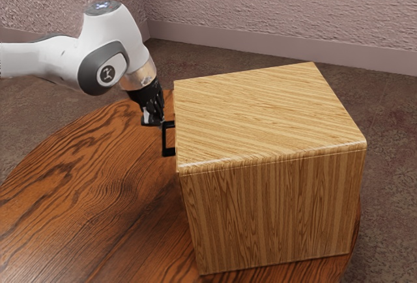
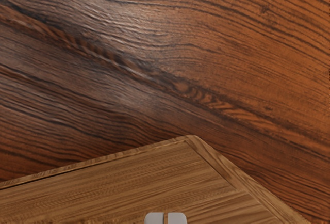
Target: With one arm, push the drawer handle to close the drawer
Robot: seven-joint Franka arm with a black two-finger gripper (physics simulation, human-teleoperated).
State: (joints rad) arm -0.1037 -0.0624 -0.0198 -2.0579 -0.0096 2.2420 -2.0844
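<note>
In the exterior view, my gripper [image 1: 152,122] points down beside the front of the wooden cabinet [image 1: 260,113], at the upper end of the black drawer handle [image 1: 165,147]. Whether it touches the handle I cannot tell. The drawer front is seen nearly edge-on, close against the cabinet body; any small gap there is hard to judge. In the wrist view, my gripper [image 2: 165,218] has its two pale fingertips almost together, with only a thin slit between them and nothing held. The wooden cabinet [image 2: 154,182] lies beyond them.
A round, dark-grained wooden table [image 1: 85,198] carries the cabinet. The cabinet's bulk stands on the exterior view's right side of my hand. Behind are a brown floor [image 1: 260,64] and textured walls [image 1: 273,9].
</note>
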